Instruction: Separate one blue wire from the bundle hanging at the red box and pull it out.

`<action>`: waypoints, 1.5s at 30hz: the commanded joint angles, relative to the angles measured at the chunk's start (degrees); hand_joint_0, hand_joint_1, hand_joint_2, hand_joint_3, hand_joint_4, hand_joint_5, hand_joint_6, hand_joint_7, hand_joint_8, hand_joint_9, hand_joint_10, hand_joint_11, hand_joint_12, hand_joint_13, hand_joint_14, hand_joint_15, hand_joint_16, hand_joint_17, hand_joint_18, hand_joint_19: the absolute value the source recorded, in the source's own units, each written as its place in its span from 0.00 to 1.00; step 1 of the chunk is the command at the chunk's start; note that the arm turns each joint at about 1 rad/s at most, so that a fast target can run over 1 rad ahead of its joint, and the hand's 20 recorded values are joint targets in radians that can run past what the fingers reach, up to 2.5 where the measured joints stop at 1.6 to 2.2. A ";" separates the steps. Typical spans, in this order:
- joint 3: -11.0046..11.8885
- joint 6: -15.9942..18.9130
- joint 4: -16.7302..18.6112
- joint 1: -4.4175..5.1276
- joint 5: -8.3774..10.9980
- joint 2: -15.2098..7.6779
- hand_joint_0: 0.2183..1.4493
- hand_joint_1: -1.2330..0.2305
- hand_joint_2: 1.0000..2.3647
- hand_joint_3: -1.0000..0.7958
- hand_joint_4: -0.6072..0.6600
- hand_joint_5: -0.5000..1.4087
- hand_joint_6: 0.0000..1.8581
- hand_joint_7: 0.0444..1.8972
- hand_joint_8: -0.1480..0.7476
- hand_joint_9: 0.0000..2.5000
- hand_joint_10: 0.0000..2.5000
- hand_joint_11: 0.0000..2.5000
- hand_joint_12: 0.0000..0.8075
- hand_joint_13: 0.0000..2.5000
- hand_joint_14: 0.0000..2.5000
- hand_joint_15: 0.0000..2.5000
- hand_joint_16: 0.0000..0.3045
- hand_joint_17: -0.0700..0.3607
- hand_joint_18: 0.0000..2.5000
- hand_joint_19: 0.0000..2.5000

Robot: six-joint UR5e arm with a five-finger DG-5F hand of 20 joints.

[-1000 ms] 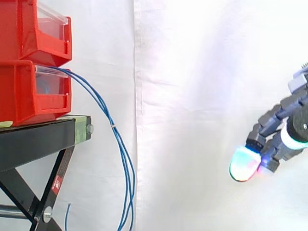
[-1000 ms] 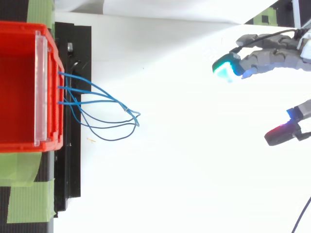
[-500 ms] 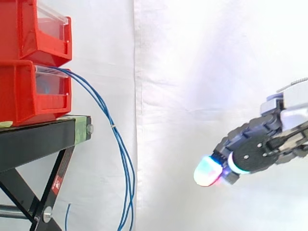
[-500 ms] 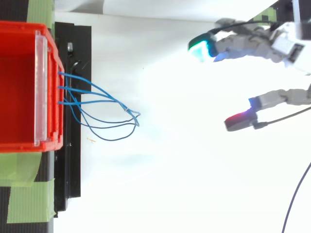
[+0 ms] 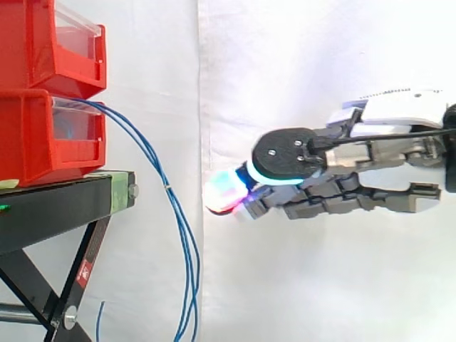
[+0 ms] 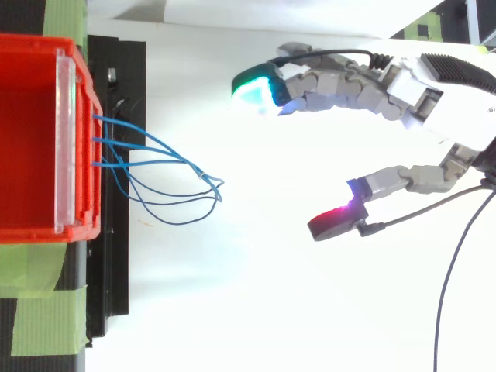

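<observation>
The blue wires (image 5: 165, 184) come out of the front of the lower red bin (image 5: 35, 142), which stands on the black stand (image 5: 57, 206) with a second red bin (image 5: 35, 43) stacked on it. In the side view the wires hang down together in a long curve in front of the white curtain (image 5: 299, 71) and pass below the level of the stand top. In the top view they leave the bin at several places along its front edge and meet in one loop end (image 6: 213, 184) away from the stand. The hand (image 5: 356, 164) is in the air to the right of the bundle, near it but not touching any wire. Its fingers reach toward the bins with the glowing fingertips (image 6: 254, 87) in front, and the thumb pad (image 6: 333, 221) is well apart from them, so the hand is spread and holds nothing. Green tape (image 6: 43, 318) lies beside the bin in the top view.
</observation>
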 commanded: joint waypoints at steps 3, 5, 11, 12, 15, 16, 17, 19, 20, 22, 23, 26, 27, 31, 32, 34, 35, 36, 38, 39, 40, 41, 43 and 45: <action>3.88 -0.30 2.44 0.28 -0.01 -4.65 0.19 0.37 0.00 0.28 0.78 0.17 0.27 0.51 0.49 0.00 0.00 0.00 0.50 0.00 0.00 0.07 0.23 0.53 0.00 0.06; 5.37 -0.21 2.53 0.28 0.08 -5.97 0.20 0.37 0.00 0.28 0.78 0.17 0.27 0.52 0.49 0.00 0.00 0.00 0.50 0.00 0.00 0.07 0.23 0.52 0.00 0.06; 8.45 -0.12 2.53 0.28 -0.36 -8.87 0.21 0.36 0.00 0.28 0.78 0.17 0.27 0.54 0.49 0.00 0.00 0.00 0.49 0.01 0.00 0.07 0.22 0.51 0.00 0.07; 8.54 -0.12 2.53 0.28 -0.45 -8.96 0.22 0.36 0.00 0.28 0.78 0.17 0.27 0.54 0.49 0.00 0.00 0.00 0.49 0.02 0.00 0.07 0.22 0.51 0.00 0.06; 9.68 -0.30 2.26 0.28 -0.45 -8.87 0.22 0.36 0.00 0.28 0.78 0.17 0.27 0.54 0.49 0.00 0.00 0.01 0.49 0.02 0.00 0.07 0.22 0.51 0.01 0.07; 10.12 -0.30 2.18 0.37 -0.45 -8.87 0.22 0.36 0.00 0.28 0.78 0.17 0.27 0.54 0.49 0.00 0.00 0.01 0.50 0.02 0.00 0.07 0.22 0.51 0.01 0.07; 10.12 -0.21 2.09 0.46 -0.54 -8.87 0.22 0.36 0.00 0.28 0.77 0.17 0.27 0.54 0.49 0.01 0.00 0.01 0.49 0.03 0.00 0.07 0.22 0.51 0.02 0.08; 10.21 -0.12 2.35 0.63 -0.54 -8.87 0.23 0.37 0.00 0.28 0.77 0.17 0.27 0.54 0.49 0.01 0.00 0.01 0.50 0.03 0.00 0.07 0.22 0.51 0.02 0.08; 10.29 -0.12 2.18 0.54 -0.54 -8.87 0.23 0.37 0.00 0.28 0.78 0.17 0.27 0.54 0.49 0.01 0.00 0.01 0.50 0.03 0.00 0.07 0.22 0.51 0.02 0.08; 10.82 -0.21 1.91 0.63 -0.45 -8.87 0.23 0.37 0.00 0.28 0.78 0.17 0.27 0.54 0.50 0.01 0.00 0.01 0.50 0.04 0.00 0.07 0.22 0.50 0.03 0.08; 11.00 -0.21 1.38 0.63 -0.45 -8.78 0.23 0.34 0.00 0.28 0.79 0.18 0.27 0.53 0.52 0.05 0.00 0.00 0.51 0.06 0.00 0.06 0.22 0.51 0.07 0.06; 11.52 -0.21 -0.02 0.54 -0.45 -8.78 0.24 0.33 0.00 0.28 0.79 0.18 0.27 0.54 0.52 0.05 0.00 0.00 0.51 0.07 0.00 0.06 0.22 0.51 0.07 0.06; 11.70 -0.21 -0.37 0.54 -0.45 -8.78 0.24 0.33 0.00 0.28 0.78 0.18 0.27 0.55 0.52 0.06 0.00 0.00 0.51 0.07 0.00 0.06 0.21 0.50 0.08 0.06; 12.32 -0.30 -2.04 0.63 -0.54 -8.87 0.26 0.33 0.00 0.28 0.77 0.19 0.27 0.58 0.51 0.07 0.00 0.01 0.50 0.08 0.00 0.06 0.21 0.50 0.09 0.07; 12.32 -0.30 -2.04 0.63 -0.54 -8.87 0.26 0.32 0.00 0.28 0.77 0.19 0.27 0.59 0.51 0.07 0.00 0.01 0.50 0.08 0.00 0.06 0.21 0.50 0.09 0.07; 12.40 -0.38 -1.60 0.63 -0.45 -8.87 0.27 0.32 0.00 0.28 0.76 0.19 0.27 0.60 0.51 0.07 0.00 0.01 0.50 0.08 0.00 0.06 0.21 0.49 0.10 0.07; 12.40 -0.38 -1.25 0.63 -0.45 -8.87 0.27 0.32 0.00 0.28 0.76 0.19 0.27 0.60 0.51 0.07 0.00 0.01 0.50 0.08 0.00 0.06 0.21 0.49 0.10 0.07; 12.40 -0.38 -0.99 0.63 -0.45 -8.87 0.27 0.32 0.00 0.28 0.76 0.19 0.27 0.60 0.52 0.07 0.00 0.01 0.50 0.08 0.00 0.06 0.21 0.49 0.10 0.07; 12.40 -0.38 -0.11 0.63 -0.45 -8.78 0.27 0.32 0.00 0.28 0.76 0.19 0.27 0.60 0.51 0.07 0.00 0.02 0.50 0.09 0.00 0.06 0.21 0.49 0.10 0.08; 12.40 -0.38 0.07 0.63 -0.45 -8.78 0.27 0.32 0.00 0.28 0.76 0.19 0.27 0.60 0.51 0.08 0.00 0.02 0.50 0.09 0.00 0.06 0.21 0.49 0.10 0.08; 12.49 -0.38 0.24 0.63 -0.45 -8.87 0.27 0.33 0.00 0.28 0.76 0.19 0.27 0.60 0.52 0.08 0.00 0.02 0.50 0.09 0.00 0.06 0.21 0.49 0.10 0.08; 12.67 -0.30 0.42 0.63 -0.45 -8.78 0.27 0.33 0.00 0.28 0.76 0.19 0.27 0.60 0.52 0.08 0.00 0.02 0.50 0.09 0.00 0.06 0.21 0.49 0.10 0.08; 13.55 -0.38 0.24 0.63 -0.45 -8.87 0.27 0.33 0.00 0.28 0.76 0.19 0.27 0.61 0.52 0.09 0.00 0.03 0.50 0.10 0.00 0.07 0.21 0.49 0.11 0.09; 14.42 -0.38 0.07 0.54 -0.45 -8.87 0.27 0.33 0.00 0.28 0.76 0.19 0.27 0.63 0.53 0.09 0.00 0.03 0.50 0.10 0.00 0.06 0.20 0.49 0.12 0.09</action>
